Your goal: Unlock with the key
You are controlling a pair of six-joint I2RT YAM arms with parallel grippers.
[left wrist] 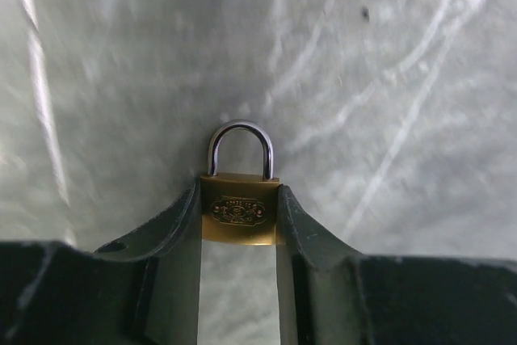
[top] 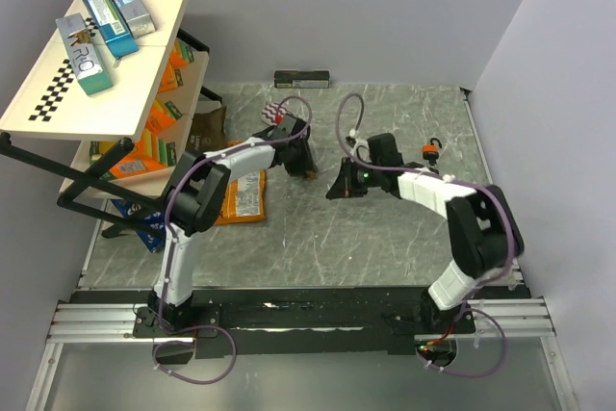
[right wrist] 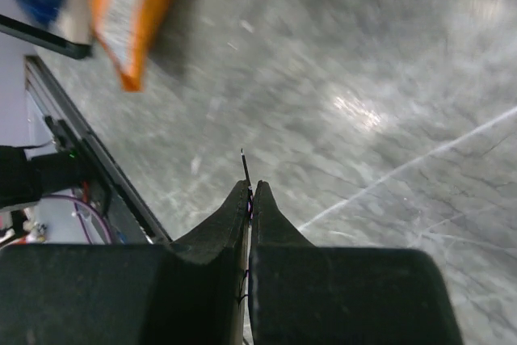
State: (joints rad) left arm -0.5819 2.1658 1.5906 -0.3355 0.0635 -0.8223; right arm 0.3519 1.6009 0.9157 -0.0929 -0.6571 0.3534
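Padlock (left wrist: 238, 216), small, brass, sits clamped in our left gripper (left wrist: 239, 196); our right gripper (right wrist: 250, 198) pinches thin dark metal key (right wrist: 245, 166), protruding ahead.

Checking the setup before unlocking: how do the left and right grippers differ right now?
The left gripper clamps a brass padlock, jaws spread to its width; the right gripper pinches a thin key, jaws almost touching. The padlock fills the left gap; only the key's tip pokes past the right gripper. Both grip something.
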